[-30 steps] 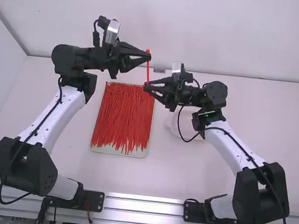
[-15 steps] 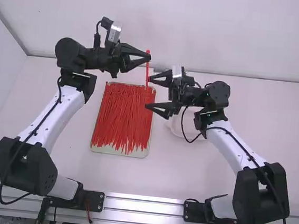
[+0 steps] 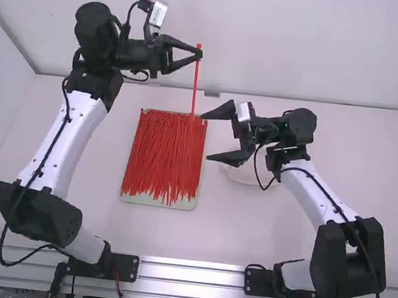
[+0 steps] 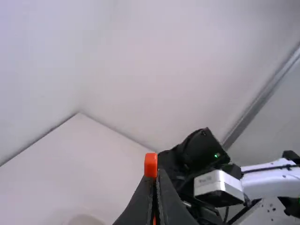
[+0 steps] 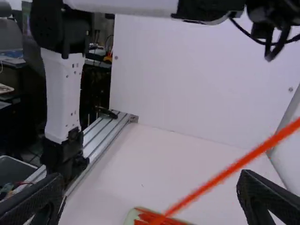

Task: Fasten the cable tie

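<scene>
My left gripper (image 3: 195, 53) is raised high above the tray's far end and is shut on one red cable tie (image 3: 194, 85), which slants down toward the front with its tip well above the pile. In the left wrist view the tie's orange head (image 4: 150, 165) pokes out above the shut fingers (image 4: 146, 199). My right gripper (image 3: 215, 134) stands wide open just right of the tie, apart from it. In the right wrist view the tie (image 5: 225, 174) crosses as a slanted red line between the spread fingertips (image 5: 255, 185).
A flat tray (image 3: 158, 203) holds a thick pile of many red cable ties (image 3: 164, 156) left of centre. A pale round dish (image 3: 242, 174) lies under the right wrist. The right arm (image 4: 206, 154) is close beside the tie. Bare table lies right and front.
The left arm has moved toward the back, taking the tie with it. The right gripper has opened wide and drawn back to the right, away from the tie.
</scene>
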`<action>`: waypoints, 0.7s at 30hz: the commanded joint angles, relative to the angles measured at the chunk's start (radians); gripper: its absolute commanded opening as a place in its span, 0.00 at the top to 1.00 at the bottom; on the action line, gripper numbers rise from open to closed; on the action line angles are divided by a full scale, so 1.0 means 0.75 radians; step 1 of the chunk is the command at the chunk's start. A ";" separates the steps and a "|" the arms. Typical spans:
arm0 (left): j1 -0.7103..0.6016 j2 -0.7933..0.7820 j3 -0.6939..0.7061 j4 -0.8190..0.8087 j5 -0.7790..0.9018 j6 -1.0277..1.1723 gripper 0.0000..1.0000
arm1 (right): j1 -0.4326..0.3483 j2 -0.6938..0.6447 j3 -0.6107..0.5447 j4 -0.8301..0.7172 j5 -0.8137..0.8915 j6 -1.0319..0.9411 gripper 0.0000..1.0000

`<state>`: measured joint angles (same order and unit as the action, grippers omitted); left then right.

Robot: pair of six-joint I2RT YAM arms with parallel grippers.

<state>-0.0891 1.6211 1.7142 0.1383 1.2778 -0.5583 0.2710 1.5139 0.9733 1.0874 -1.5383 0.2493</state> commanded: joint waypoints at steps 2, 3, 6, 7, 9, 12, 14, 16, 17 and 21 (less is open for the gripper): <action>0.004 0.108 0.116 -0.039 0.008 -0.007 0.98 | -0.030 -0.004 0.026 0.006 -0.024 -0.092 0.02; -0.001 0.148 0.144 -0.039 0.021 -0.053 0.98 | -0.037 -0.004 0.025 0.008 -0.024 -0.100 0.02; -0.001 0.199 0.170 -0.039 0.018 -0.124 0.98 | -0.050 -0.004 0.025 0.007 -0.023 -0.100 0.02; 0.001 0.223 0.174 -0.032 0.014 -0.172 0.98 | -0.061 -0.004 0.025 0.007 -0.022 -0.099 0.02; 0.017 0.248 0.174 -0.037 -0.007 -0.242 0.98 | -0.067 -0.004 0.025 0.009 -0.007 -0.101 0.02; 0.031 0.284 0.174 -0.039 -0.016 -0.311 0.98 | -0.066 -0.004 0.020 0.001 -0.018 -0.220 0.02; 0.042 0.300 0.173 -0.040 -0.015 -0.366 0.98 | -0.066 -0.004 0.007 0.002 -0.018 -0.348 0.02; 0.048 0.305 0.167 -0.040 -0.015 -0.417 0.98 | -0.066 -0.004 -0.011 0.008 -0.010 -0.475 0.02; 0.050 0.305 0.163 -0.040 -0.015 -0.438 0.98 | -0.066 -0.004 -0.019 0.010 -0.012 -0.551 0.02; 0.039 0.305 0.154 -0.042 -0.011 -0.458 0.98 | -0.066 -0.004 -0.051 0.007 -0.014 -0.826 0.02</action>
<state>-0.0578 1.8534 1.8164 0.1024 1.2587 -0.8631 0.2226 1.5139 0.9581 1.0893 -1.5444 -0.1738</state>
